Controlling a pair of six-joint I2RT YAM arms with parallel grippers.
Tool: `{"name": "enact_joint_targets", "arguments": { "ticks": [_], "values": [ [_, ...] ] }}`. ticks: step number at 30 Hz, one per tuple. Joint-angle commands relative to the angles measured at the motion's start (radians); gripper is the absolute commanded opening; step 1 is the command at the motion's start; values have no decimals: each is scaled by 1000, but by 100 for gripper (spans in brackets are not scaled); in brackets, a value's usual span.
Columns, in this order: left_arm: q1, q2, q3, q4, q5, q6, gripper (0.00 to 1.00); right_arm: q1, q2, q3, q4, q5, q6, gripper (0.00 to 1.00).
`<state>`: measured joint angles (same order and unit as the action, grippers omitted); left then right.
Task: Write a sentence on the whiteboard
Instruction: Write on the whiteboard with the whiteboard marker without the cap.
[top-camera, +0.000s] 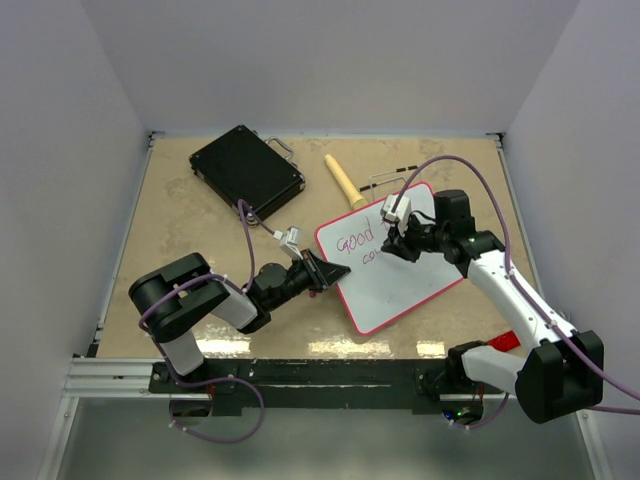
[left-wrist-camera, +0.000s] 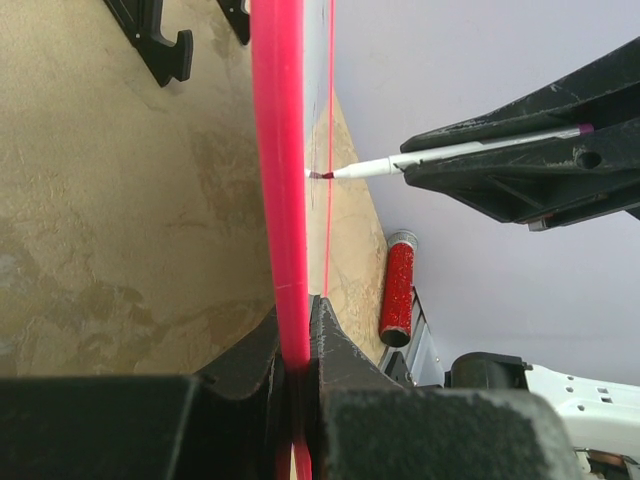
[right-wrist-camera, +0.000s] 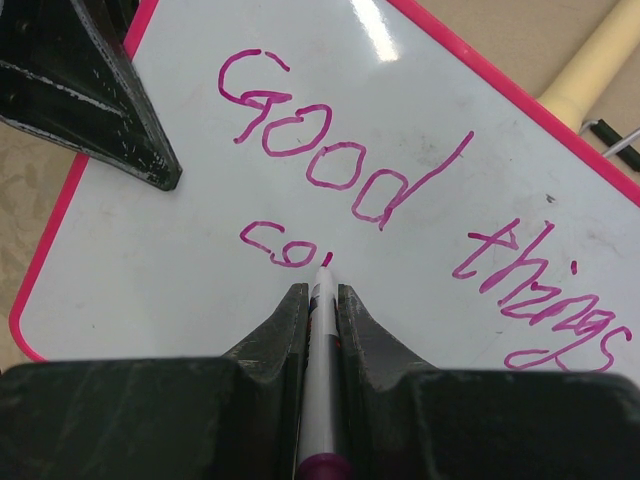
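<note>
Pink-rimmed whiteboard (top-camera: 400, 285) held up above the table (top-camera: 200, 220), left gripper (top-camera: 325, 272) pinching its left rim, right gripper (right-wrist-camera: 320, 292) clamped on a marker (right-wrist-camera: 320, 400) — tip touching the board just after "co", under the sentence (right-wrist-camera: 380, 170) line "Good things"

Surface: flat beige surface (top-camera: 130, 230) with a mottled, stone-like pattern, mostly matte.
Far side: plain pale lavender-grey back wall (top-camera: 330, 60), upright along the far edge of the surface.
Sides: left wall (top-camera: 60, 180) and right wall (top-camera: 590, 150), the same pale panels, closing in the surface.
Edging: thin white strip (top-camera: 330, 132) where the surface meets the back wall.
Near edge: slotted aluminium rail (top-camera: 110, 378) running across.
Light: even, overhead; soft bright patches (top-camera: 340, 347) on the surface beside the rail.
</note>
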<state>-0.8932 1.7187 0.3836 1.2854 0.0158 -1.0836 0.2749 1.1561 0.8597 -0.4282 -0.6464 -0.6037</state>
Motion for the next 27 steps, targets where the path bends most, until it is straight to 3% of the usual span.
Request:
{"name": "enact_joint_targets", "arguments": {
  "ticks": [1, 10, 17, 27],
  "values": [
    [0, -5, 0, 293, 26, 71, 0, 7, -18, 7, -67, 1, -53, 0],
    [4, 1, 5, 293, 32, 71, 0, 20, 4, 22, -69, -12, -48, 0],
    [2, 5, 5, 298, 33, 70, 0, 18, -12, 27, 52, 53, 28, 0],
    [2, -2, -2, 301, 30, 70, 0, 18, -25, 18, 86, 139, 53, 0]
  ]
}}
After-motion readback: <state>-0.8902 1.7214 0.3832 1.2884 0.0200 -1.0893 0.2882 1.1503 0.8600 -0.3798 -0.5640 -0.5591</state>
